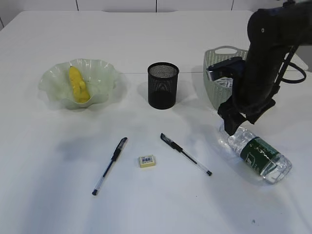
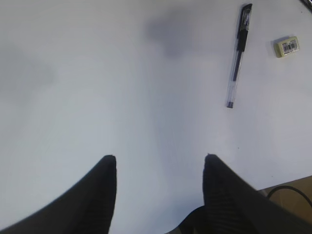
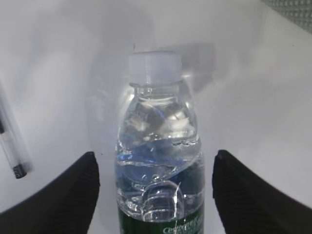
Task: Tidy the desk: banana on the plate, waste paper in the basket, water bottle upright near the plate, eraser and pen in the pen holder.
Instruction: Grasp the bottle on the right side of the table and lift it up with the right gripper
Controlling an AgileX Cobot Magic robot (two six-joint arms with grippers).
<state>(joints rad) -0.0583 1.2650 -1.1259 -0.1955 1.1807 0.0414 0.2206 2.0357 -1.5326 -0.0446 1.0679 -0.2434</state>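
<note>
The water bottle [image 1: 261,155] lies on its side at the right of the desk [image 1: 156,209], cap toward the pen holder [image 1: 163,85]. My right gripper [image 1: 234,124] hangs over its neck, open; in the right wrist view the right gripper [image 3: 155,153] has a finger on either side of the bottle [image 3: 158,146], with gaps showing. The banana [image 1: 78,85] rests in the plate [image 1: 105,73]. Two pens [image 1: 110,165] [image 1: 185,153] and the eraser [image 1: 146,160] lie in front. My left gripper [image 2: 160,157] is open over bare desk, a pen [image 2: 238,56] and the eraser [image 2: 286,46] ahead. The waste paper is in the basket.
The basket [image 1: 217,61] stands at the back right, partly behind my right arm. The pen holder is upright mid-desk, between plate and basket. One pen's tip [image 3: 9,146] lies close to the bottle's left in the right wrist view.
</note>
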